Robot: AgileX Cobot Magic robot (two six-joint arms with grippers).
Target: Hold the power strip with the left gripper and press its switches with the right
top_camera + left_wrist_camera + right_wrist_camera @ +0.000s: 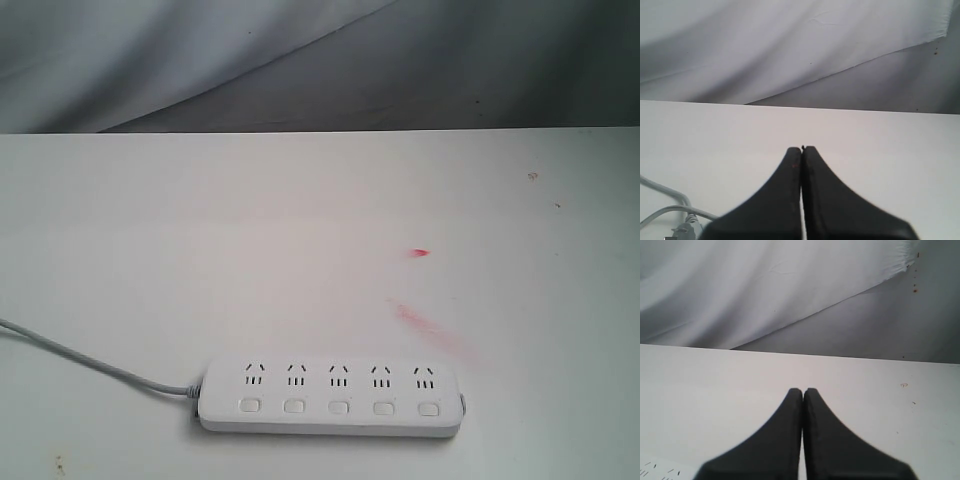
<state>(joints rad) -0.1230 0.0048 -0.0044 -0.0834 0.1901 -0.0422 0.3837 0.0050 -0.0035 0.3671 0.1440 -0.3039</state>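
Low in the centre of the exterior frame, nearest the camera, the power strip (331, 393) lies flat on the white table (300, 200) — a smooth white plastic bar with rounded ends, five sockets in a row and, below them, five small rounded-square switches (338, 407). Its thin grey cord (90, 358) trails off to the left edge. Neither arm shows in that view. Each wrist view has its tool at bottom centre: the left gripper (801, 150) and the right gripper (803, 391), both with tapered matte black fingers pressed together on nothing, clear of the strip. So I judge the task not yet begun — the hold and every press are left to do. Further up, faint red smears (430, 328) mark the matte tabletop. Beyond its far edge hangs creased grey cloth (200, 50).
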